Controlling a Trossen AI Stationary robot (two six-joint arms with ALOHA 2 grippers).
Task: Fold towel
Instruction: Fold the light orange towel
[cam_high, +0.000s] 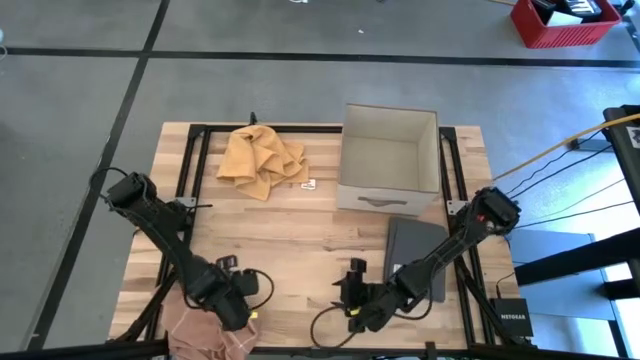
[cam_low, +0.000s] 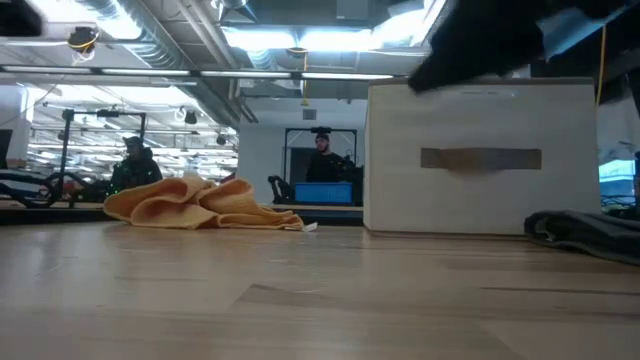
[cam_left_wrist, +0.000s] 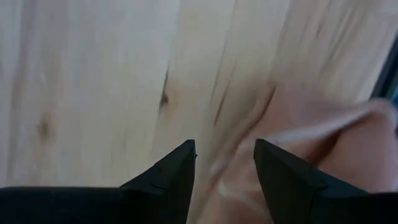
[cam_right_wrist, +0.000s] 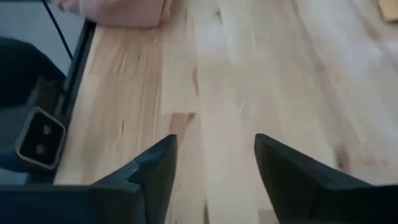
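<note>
A pink towel lies crumpled on the table's near left corner. My left gripper hangs over its right edge, pointing down. Its fingers are open in the left wrist view, with the pink cloth showing blurred beyond them. My right gripper is at the near middle, open over bare wood, with the pink towel farther off. An orange towel lies bunched at the far left and shows in the low view.
A white open box stands far right of centre, shown from the side in the low view. A dark grey folded cloth lies near it by the right edge. Bare wood spans the table's middle.
</note>
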